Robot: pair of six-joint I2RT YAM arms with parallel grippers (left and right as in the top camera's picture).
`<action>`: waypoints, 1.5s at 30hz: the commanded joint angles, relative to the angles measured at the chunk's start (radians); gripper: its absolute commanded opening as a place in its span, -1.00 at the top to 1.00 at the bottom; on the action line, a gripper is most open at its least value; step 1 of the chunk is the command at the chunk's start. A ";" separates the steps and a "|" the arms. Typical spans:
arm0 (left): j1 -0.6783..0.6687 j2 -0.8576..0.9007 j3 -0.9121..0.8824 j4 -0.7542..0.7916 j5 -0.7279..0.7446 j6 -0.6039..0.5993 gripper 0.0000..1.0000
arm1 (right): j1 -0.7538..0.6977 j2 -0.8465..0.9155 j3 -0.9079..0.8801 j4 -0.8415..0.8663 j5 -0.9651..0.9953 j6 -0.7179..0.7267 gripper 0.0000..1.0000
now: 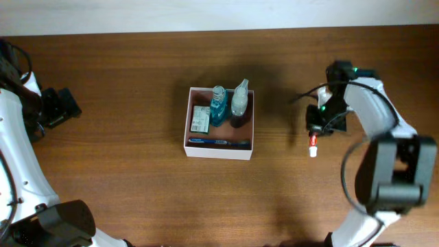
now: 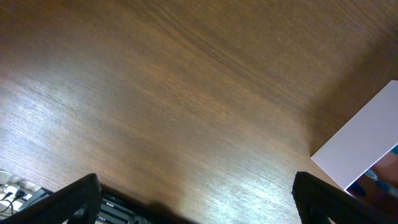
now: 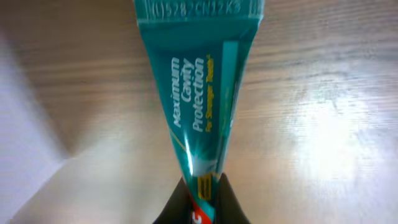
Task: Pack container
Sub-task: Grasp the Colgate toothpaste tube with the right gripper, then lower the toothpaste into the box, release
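Teal toothpaste tube (image 3: 198, 93) is clamped in your right gripper (image 1: 317, 129), right of centre in the overhead frame. The container (image 1: 219, 149) sits mid-frame on the counter (image 1: 123, 75), holding a blue bottle (image 1: 218, 104), clear bottle (image 1: 239, 101), packet (image 1: 200, 119) and toothbrush (image 1: 219, 142). Looks like the carry step: swing left over the box, find a gap, release. Left gripper (image 1: 65, 106) is far left, jaws apart, empty.

Teal plastic toothpaste tube (image 3: 202, 93), centre of the right wrist frame: "Maximum Cavity Protection", white, running lengthwise.
Yellow line alongside: roughly "For Stronger Teeth", blurred.
Tube's top edge: stamped code, roughly "528 2CN12K3".
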 commanded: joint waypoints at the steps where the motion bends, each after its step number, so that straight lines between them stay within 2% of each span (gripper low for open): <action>1: 0.004 -0.032 0.003 -0.001 0.008 0.005 -0.99 | 0.156 -0.242 0.143 -0.095 -0.009 -0.056 0.92; 3: 0.004 -0.032 0.003 -0.001 0.008 0.005 -0.99 | 0.311 -0.341 0.163 -0.113 -0.013 -0.149 0.92; 5: 0.004 -0.032 0.003 -0.001 0.008 0.005 -0.99 | 0.411 -0.372 0.163 -0.110 -0.013 -0.221 0.92; 9: 0.004 -0.032 0.003 -0.001 0.008 0.005 -0.99 | 0.649 -0.365 0.150 -0.065 -0.011 -0.466 0.92; 13: 0.004 -0.032 0.003 -0.001 0.008 0.005 -0.99 | 0.748 -0.308 0.090 0.055 0.093 -0.668 0.92; 19: 0.004 -0.032 0.003 -0.001 0.008 0.005 -0.99 | 0.728 -0.161 0.051 0.188 0.101 -1.025 0.91; 22: 0.004 -0.032 0.003 -0.001 0.008 0.005 -0.99 | 0.710 -0.102 0.051 0.254 0.100 -1.028 0.91; 23: 0.004 -0.032 0.003 -0.001 0.008 0.005 -0.99 | 0.707 -0.090 0.051 0.261 0.100 -1.027 0.86; 24: 0.004 -0.032 0.003 -0.001 0.008 0.005 -1.00 | 0.708 -0.085 0.051 0.264 0.101 -1.027 0.68; 25: 0.004 -0.032 0.003 -0.001 0.008 0.005 -0.99 | 0.708 -0.082 0.055 0.262 0.101 -1.003 0.37; 26: 0.004 -0.032 0.003 -0.001 0.008 0.005 -0.99 | 0.708 -0.088 0.064 0.256 0.101 -0.975 -0.41; 27: 0.004 -0.032 0.003 -0.001 0.008 0.005 -0.99 | 0.708 -0.098 0.081 0.246 0.102 -0.932 -0.97; 36: 0.004 -0.032 0.003 -0.001 0.008 0.005 -0.99 | 0.693 -0.327 0.270 0.102 0.105 -0.513 -0.97; 40: 0.004 -0.032 0.003 -0.001 0.008 0.005 -0.99 | 0.695 -0.440 0.274 0.081 0.077 -0.482 -0.98; 43: 0.004 -0.032 0.003 -0.001 0.008 0.005 -0.99 | 0.695 -0.490 0.274 0.062 -0.114 -0.433 -0.97; 45: 0.004 -0.032 0.003 -0.001 0.008 0.005 -0.99 | 0.694 -0.499 0.274 -0.012 -0.124 -0.422 -0.97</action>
